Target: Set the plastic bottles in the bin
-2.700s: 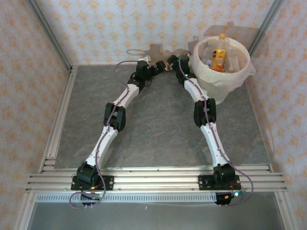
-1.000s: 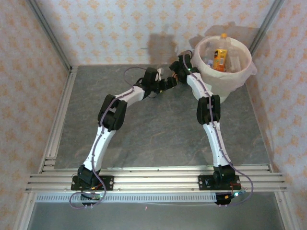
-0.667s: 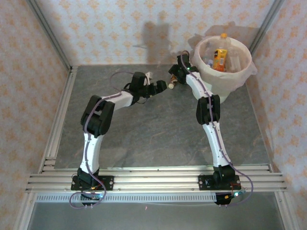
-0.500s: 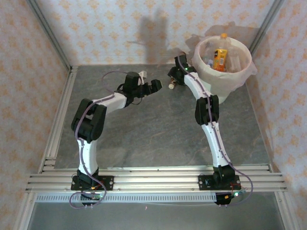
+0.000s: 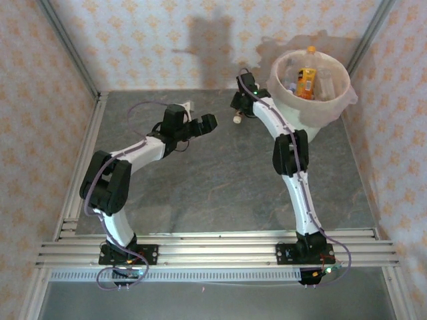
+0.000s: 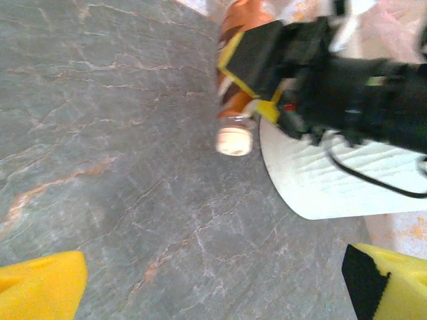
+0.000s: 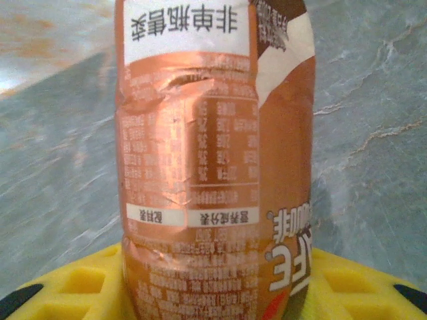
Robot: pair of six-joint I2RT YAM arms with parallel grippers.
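The grey stone-patterned tabletop carries the bin in its far right corner, a cream-white bucket lined with a thin bag. In the left wrist view the bin's white wall stands just beside the bottle that is being gripped.

The right arm reaches from the near edge toward the far edge, ending just left of the bin. The left arm bends from the near left corner toward the middle of the far half.

The left gripper has its jaws wide apart, holding nothing; its yellow fingertips sit at the two lower corners of its own camera view, with bare tabletop between them. The right gripper is clamped on a brown bottle, yellow pads on either side of its crumpled orange-brown label. That bottle is near the far edge, just left of the bin and outside it, its pale cap pointing down toward the tabletop; whether the cap touches the surface cannot be told.

Inside the bin an orange bottle stands upright against the far wall, with clear bottles beside it.
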